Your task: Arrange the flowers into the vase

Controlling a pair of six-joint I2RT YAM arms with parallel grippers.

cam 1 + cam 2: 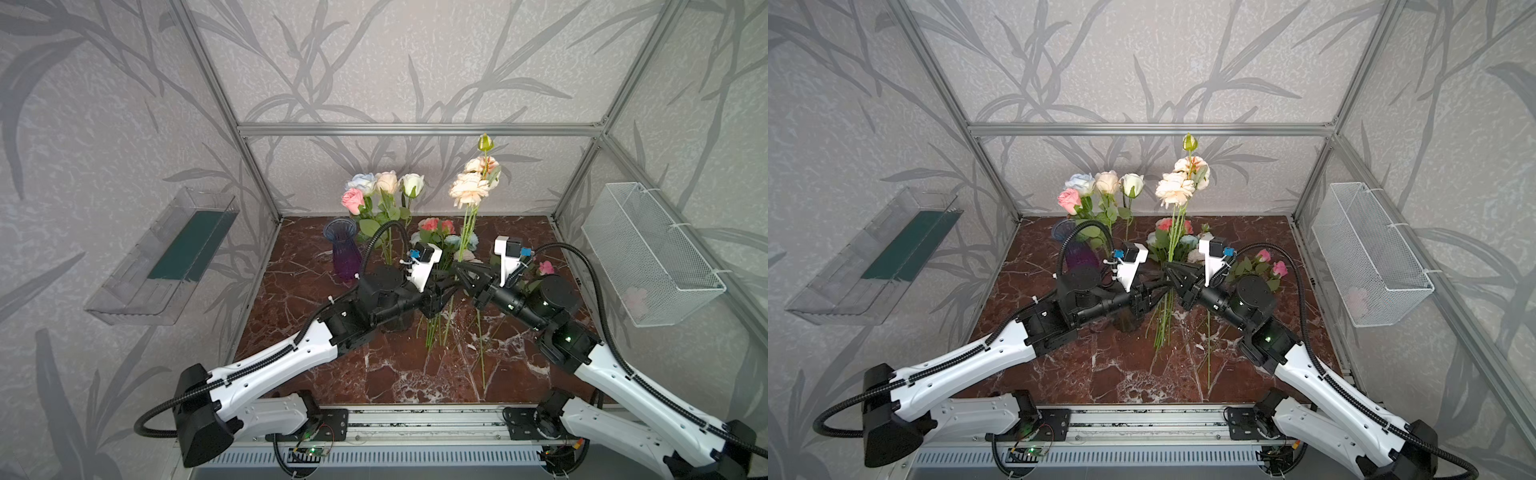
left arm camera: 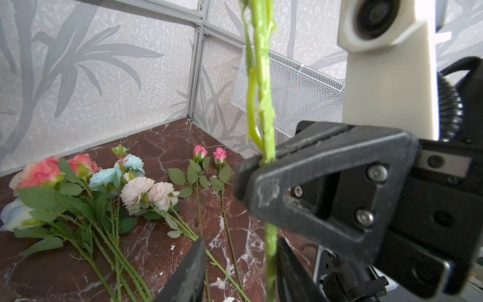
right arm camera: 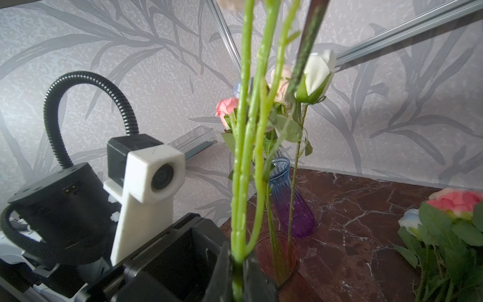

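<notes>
My right gripper point(image 1: 458, 272) point(image 3: 237, 258) is shut on the green stem of a peach-and-cream flower sprig point(image 1: 469, 189) point(image 1: 1175, 187), which it holds upright. Just below it on the same stem, my left gripper point(image 1: 442, 289) point(image 2: 241, 261) stands open, one finger against the stem and a gap on the other side. Pink, pale-blue, cream and white roses point(image 1: 386, 183) point(image 3: 317, 70) stand in a clear vase point(image 3: 292, 251) point(image 1: 1127, 324), partly hidden under my left arm. An empty blue-and-purple vase point(image 1: 345, 253) point(image 3: 290, 204) stands behind. More flowers point(image 2: 86, 183) lie on the marble table point(image 1: 374, 374).
Two pink buds point(image 1: 545, 268) point(image 2: 209, 154) lie at the right, and loose stems point(image 1: 482, 357) reach toward the front. A white mesh basket point(image 1: 648, 253) hangs on the right wall. A clear tray point(image 1: 166, 257) hangs on the left wall.
</notes>
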